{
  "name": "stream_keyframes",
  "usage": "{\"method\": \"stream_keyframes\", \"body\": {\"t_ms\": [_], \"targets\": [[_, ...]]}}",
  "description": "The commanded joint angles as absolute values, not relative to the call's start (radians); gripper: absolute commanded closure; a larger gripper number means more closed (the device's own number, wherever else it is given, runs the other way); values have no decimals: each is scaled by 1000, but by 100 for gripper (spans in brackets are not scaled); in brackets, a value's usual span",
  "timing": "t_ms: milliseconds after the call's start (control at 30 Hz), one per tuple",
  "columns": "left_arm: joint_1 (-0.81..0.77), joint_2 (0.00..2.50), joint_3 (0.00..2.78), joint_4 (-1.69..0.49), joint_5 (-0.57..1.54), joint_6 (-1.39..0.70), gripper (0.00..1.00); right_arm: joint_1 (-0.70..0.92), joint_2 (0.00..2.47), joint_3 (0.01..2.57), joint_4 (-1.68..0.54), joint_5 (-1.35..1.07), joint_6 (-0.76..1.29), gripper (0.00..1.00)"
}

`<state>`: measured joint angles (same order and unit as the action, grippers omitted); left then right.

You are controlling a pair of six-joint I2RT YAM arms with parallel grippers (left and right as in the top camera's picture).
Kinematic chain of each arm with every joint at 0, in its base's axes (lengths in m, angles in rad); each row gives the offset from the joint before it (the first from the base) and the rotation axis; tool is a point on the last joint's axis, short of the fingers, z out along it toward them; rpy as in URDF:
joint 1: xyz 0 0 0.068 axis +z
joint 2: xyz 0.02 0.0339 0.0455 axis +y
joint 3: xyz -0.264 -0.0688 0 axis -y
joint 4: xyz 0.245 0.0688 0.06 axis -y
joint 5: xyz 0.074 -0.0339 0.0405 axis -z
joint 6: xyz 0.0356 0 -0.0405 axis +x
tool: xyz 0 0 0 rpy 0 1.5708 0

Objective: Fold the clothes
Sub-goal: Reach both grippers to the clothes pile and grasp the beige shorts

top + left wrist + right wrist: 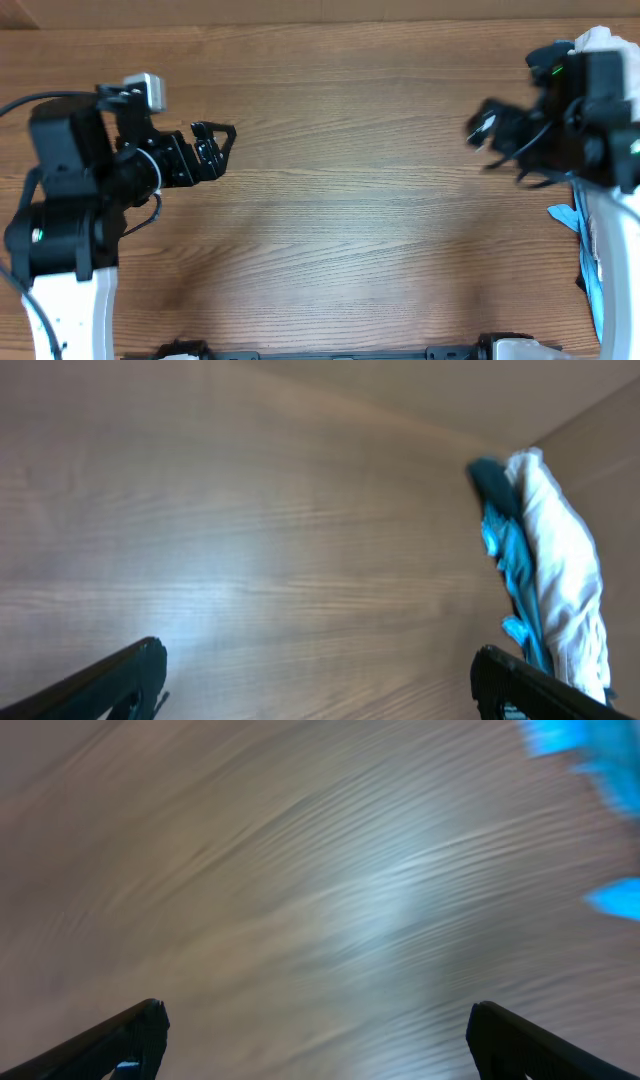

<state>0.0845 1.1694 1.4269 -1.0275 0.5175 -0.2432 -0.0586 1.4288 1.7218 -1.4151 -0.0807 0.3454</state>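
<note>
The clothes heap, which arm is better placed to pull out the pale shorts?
Right. The right claw, open, is close to the pale shorts and blue garment at the edge of the table; the left claw, open, is across it.

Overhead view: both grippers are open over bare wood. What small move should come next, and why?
Probably swing the right gripper toward the pale clothes bunched at the table edge on its side. Both it and the left gripper hold nothing, nothing is laid out to fold, and the pile, against a light blue garment, lies nearest the right arm.
</note>
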Motion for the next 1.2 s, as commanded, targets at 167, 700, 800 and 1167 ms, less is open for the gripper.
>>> {"method": "stream_keyframes", "body": {"t_ms": [167, 700, 800, 1167], "targets": [[78, 1269, 1441, -1192, 504, -152, 0, -657, 1667, 1781, -1490, -73, 443, 2], [78, 1272, 1441, -1201, 381, -70, 0, -951, 1794, 1278, -1163, -239, 408, 4], [78, 1272, 1441, -1183, 381, -70, 0, -951, 1777, 1289, -1132, -398, 333, 55], [78, 1272, 1441, -1134, 357, -70, 0, -529, 1281, 1488, -1089, -857, 217, 96]]}}
